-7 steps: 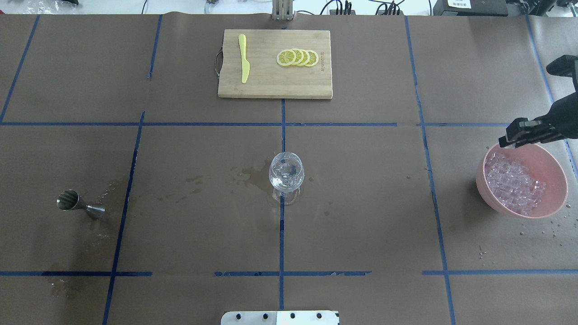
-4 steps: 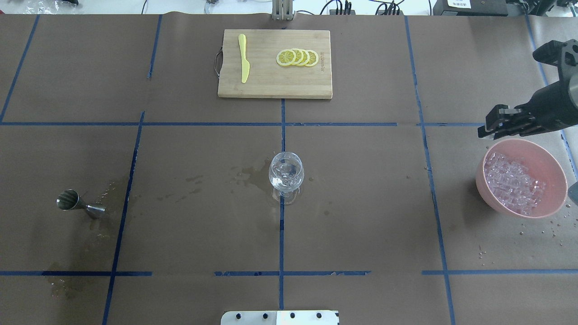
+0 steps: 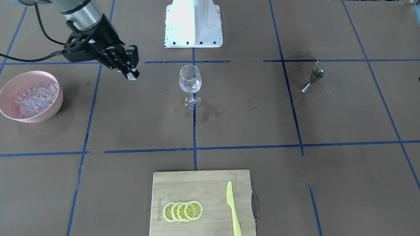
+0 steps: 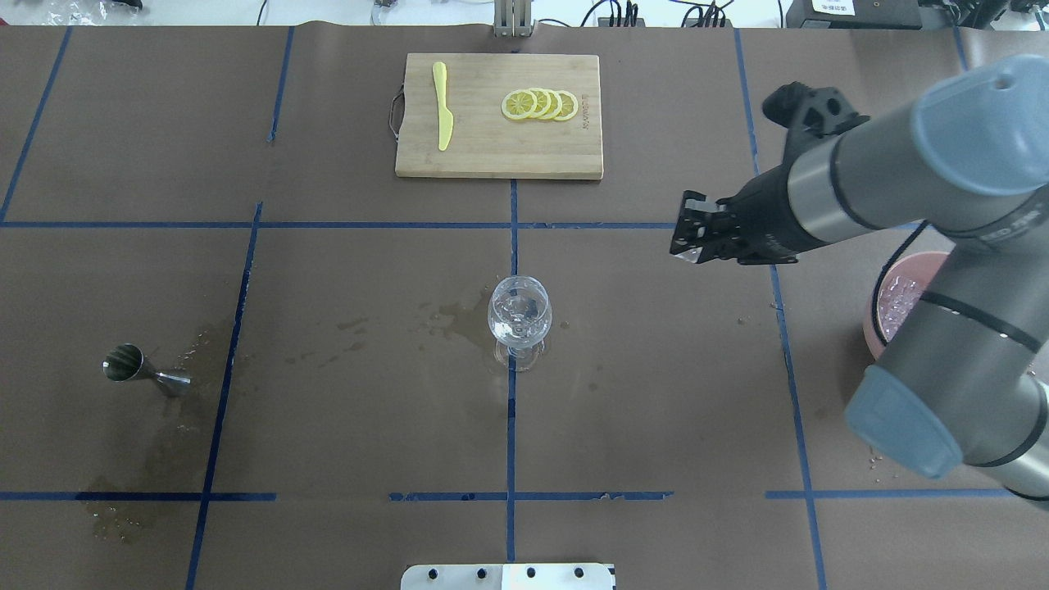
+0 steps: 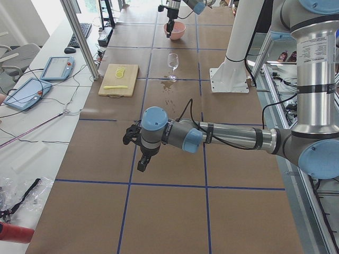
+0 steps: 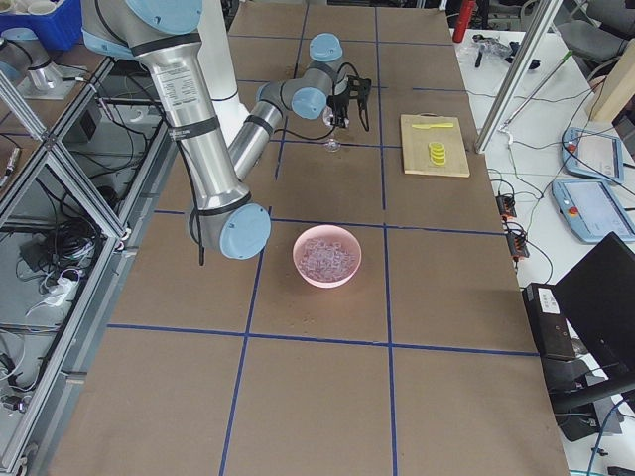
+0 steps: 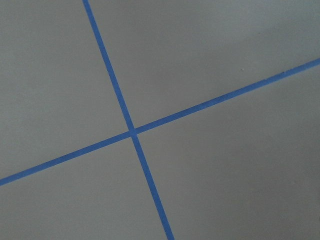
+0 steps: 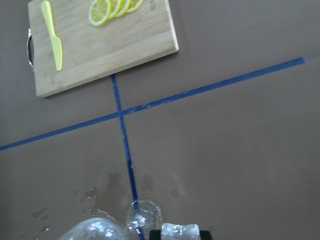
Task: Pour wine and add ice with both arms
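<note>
The right tool [image 3: 132,74] is hanging above the worktop [image 4: 656,393] just right of the wine glass [image 4: 519,315], its fingers pinching one ice cube [image 8: 179,231]. Bare brown paper is lying between that tool and the glass, so there is open room on that side. The glass is standing upright on a blue tape line [image 4: 510,426] with something clear glinting in its bowl and wet patches [image 4: 447,315] spreading at its foot. Farther right of the glass, the pink bowl [image 3: 6,86] is sitting with the heap of ice [image 3: 34,98] in it. Well left of the glass, a steel jigger [image 4: 143,370] is standing upright. Beyond the glass, a cutting board [image 4: 498,156] is resting near the far edge, bearing lemon slices [image 4: 541,105] and a yellow knife [image 4: 442,106]. The left tool [image 5: 143,163] is hovering far off to the glass's left; it is open.
</note>
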Robot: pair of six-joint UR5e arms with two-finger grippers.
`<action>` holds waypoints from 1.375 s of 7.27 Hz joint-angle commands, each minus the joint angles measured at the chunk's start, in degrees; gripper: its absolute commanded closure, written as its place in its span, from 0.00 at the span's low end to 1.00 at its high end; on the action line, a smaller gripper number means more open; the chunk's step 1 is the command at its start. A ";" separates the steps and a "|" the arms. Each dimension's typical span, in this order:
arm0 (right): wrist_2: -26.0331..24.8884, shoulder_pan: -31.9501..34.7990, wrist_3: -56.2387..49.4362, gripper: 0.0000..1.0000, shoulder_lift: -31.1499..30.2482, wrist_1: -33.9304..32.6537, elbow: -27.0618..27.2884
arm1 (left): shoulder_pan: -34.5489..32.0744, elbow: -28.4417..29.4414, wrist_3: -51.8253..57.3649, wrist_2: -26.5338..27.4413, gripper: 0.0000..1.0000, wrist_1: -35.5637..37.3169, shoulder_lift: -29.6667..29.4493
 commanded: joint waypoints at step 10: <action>-10.64 -8.59 9.23 0.00 13.22 -3.59 -6.99 | -1.43 -2.91 1.22 -1.55 0.00 3.81 1.21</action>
